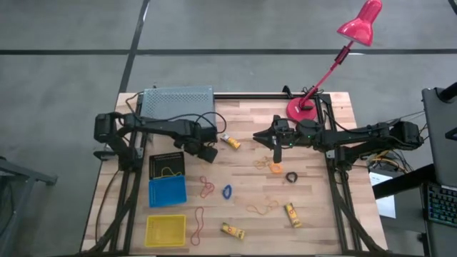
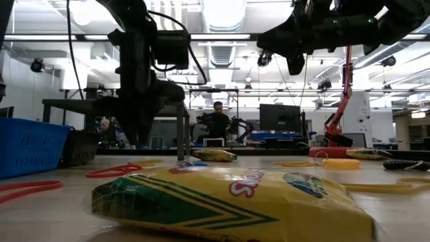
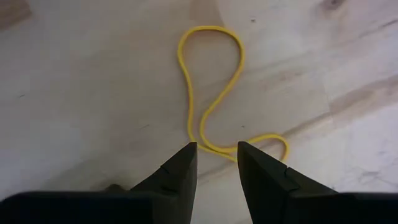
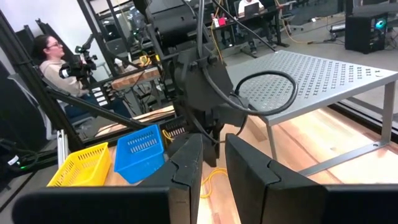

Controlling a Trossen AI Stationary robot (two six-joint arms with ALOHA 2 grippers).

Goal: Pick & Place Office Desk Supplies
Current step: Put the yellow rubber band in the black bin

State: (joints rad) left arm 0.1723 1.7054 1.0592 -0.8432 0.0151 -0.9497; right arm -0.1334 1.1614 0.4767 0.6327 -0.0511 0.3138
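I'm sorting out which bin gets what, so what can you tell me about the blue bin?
The blue bin is a small square basket of what looks like plastic, with mesh-like perforated walls. It sits upright on the wooden table, in the middle of a column of three bins, close between the black bin and the yellow bin. It looks empty from above. Neither hand touches it.

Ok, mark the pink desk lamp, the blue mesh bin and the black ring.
Pink desk lamp (image 1: 362, 21), high view, shade.
Blue mesh bin (image 1: 167, 191), high view, floor centre.
Black ring (image 1: 292, 176), high view, its band.
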